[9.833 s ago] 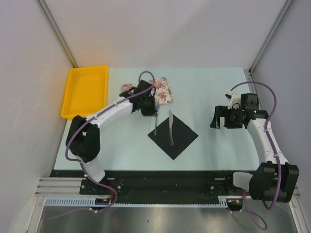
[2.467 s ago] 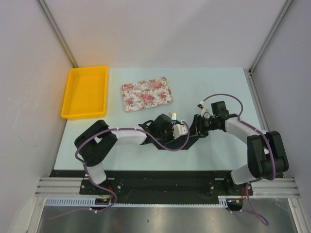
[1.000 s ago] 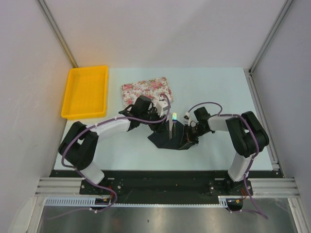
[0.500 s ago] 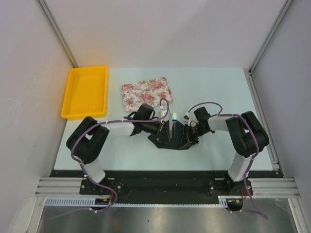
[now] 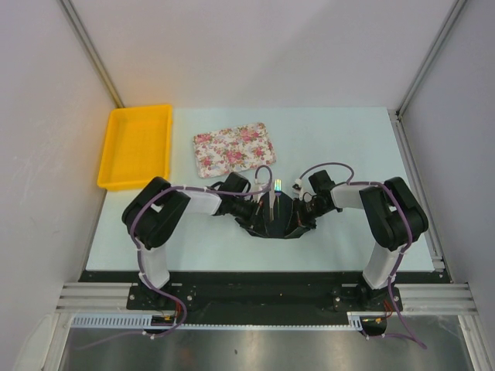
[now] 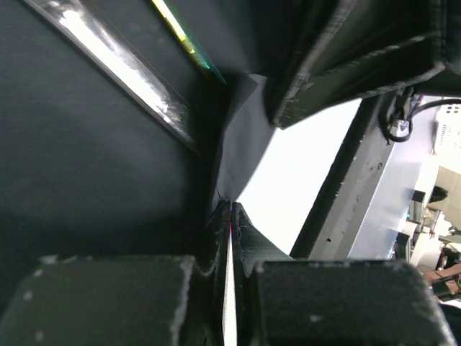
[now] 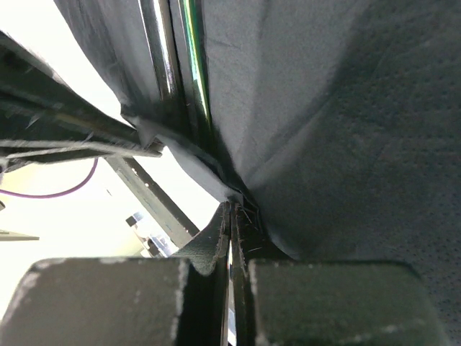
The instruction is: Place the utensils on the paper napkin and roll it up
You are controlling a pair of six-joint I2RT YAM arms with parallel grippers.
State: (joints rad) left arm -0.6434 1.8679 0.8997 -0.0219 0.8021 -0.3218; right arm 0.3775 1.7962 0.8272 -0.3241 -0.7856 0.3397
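Pinching the folded front edge of the thin black paper napkin [image 5: 271, 228] with the left gripper [image 6: 230, 216] and further right with the right gripper [image 7: 232, 213], both closed tight on the sheet, probably to fold it over the slim silvery metal utensils [image 6: 119, 65] lying in its middle, at the centre of the pale table [image 5: 348, 139]. Showing no readable brand or writing.
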